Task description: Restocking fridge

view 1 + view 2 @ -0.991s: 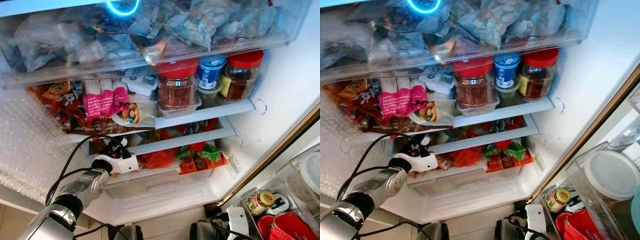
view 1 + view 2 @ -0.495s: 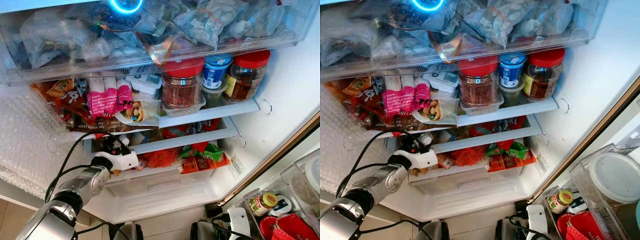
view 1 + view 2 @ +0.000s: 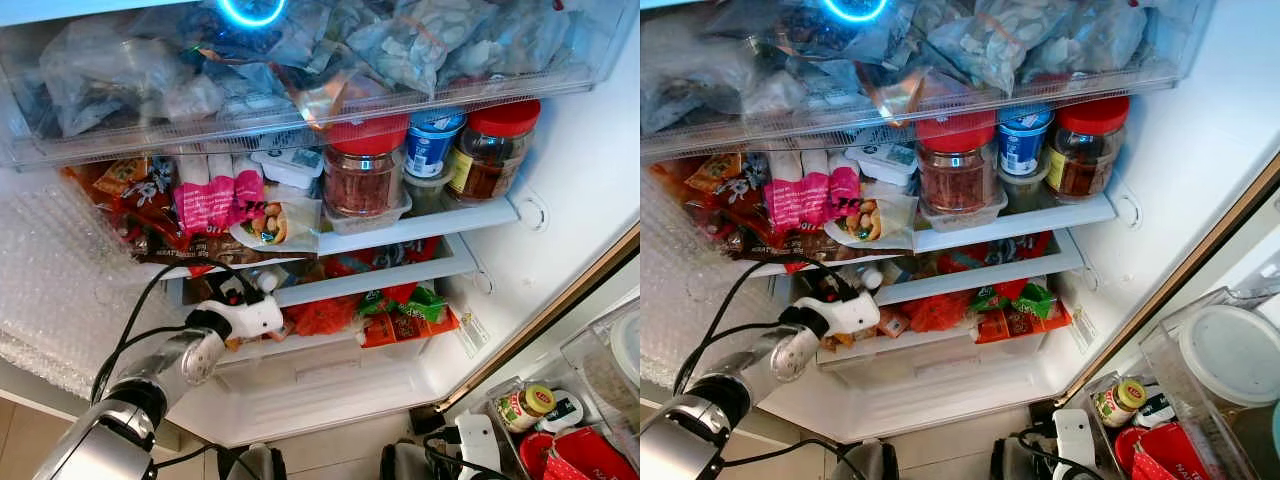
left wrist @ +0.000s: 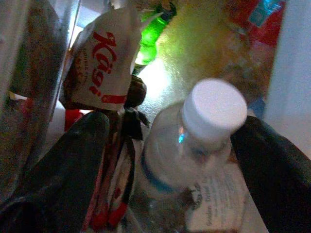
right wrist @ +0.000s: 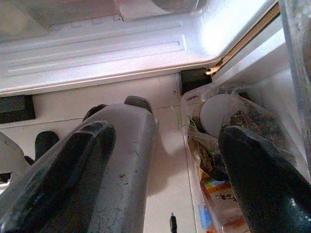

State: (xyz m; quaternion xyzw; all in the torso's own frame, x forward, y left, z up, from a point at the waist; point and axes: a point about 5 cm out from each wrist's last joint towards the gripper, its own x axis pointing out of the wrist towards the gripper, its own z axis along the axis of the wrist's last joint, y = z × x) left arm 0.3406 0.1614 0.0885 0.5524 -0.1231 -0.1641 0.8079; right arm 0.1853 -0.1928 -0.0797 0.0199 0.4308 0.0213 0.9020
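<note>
Left pincer [image 4: 160, 160] is reached into the lower left shelf [image 3: 330, 285] of the open fridge [image 3: 560, 180], and a small water bottle [image 4: 194, 160] is seen between its two black fingers [image 4: 68, 160]. The fingers stand wide on either side of the bottle; whether they press on it cannot be told. The right pincer [image 5: 160, 160] hangs low by the fridge's foot, spread wide and holding nothing.

The step in hand is judged to be the setting of the bottle on the shelf. It would be done well if the bottle were pushed far enough in to stand clear of the shelf's front edge, set down upright, and released only when it rests on its base. The red-and-white snack packet [image 4: 104, 60] lies just beside the bottle, so the withdrawal should be made straight back, lest the packet be dragged out or the bottle tipped.

The bottle is of clear plastic with a white screw cap [image 4: 214, 109] and a blue band around it. It appears light and easily toppled.
</note>
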